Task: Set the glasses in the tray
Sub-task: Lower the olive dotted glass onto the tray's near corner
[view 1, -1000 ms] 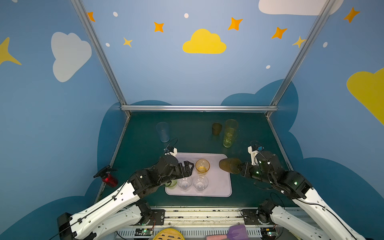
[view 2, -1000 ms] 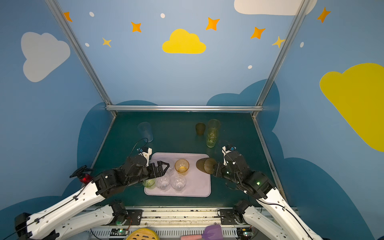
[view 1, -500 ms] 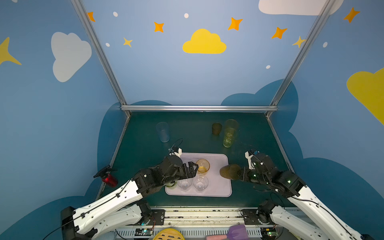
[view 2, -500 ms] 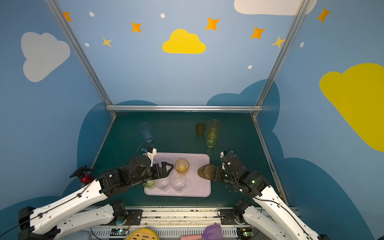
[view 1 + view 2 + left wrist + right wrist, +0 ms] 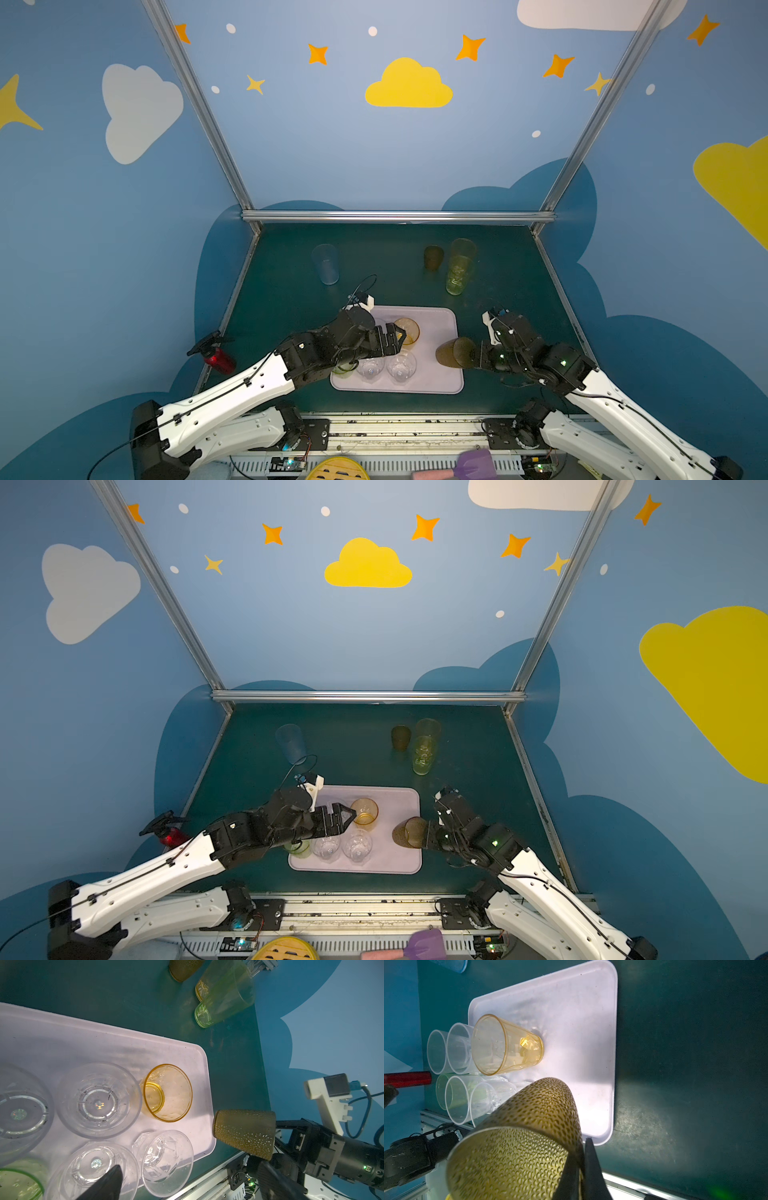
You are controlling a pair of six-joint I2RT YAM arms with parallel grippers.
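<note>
- Worktop (image 5: 291,291), dark green, carries the pale tray (image 5: 434,326) near its front edge.
- Left jaws stand wide apart above the tray's left half, holding nothing.
- Right jaws are clamped on the rim of a brown dimpled glass (image 5: 453,352), which hangs tilted in the air over the tray's right edge.
- Pale blue (image 5: 326,264), yellow-green (image 5: 457,276) and amber (image 5: 464,248) tall glasses stand behind the tray, beside a short brown glass (image 5: 433,257).
- Yellow glass (image 5: 408,330), four clear glasses (image 5: 97,1101) and a green glass (image 5: 344,368) sit in the tray.

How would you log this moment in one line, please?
right gripper: shut on dimpled brown-amber tumbler; left gripper: open; lilac-pink tray: six glasses
</note>
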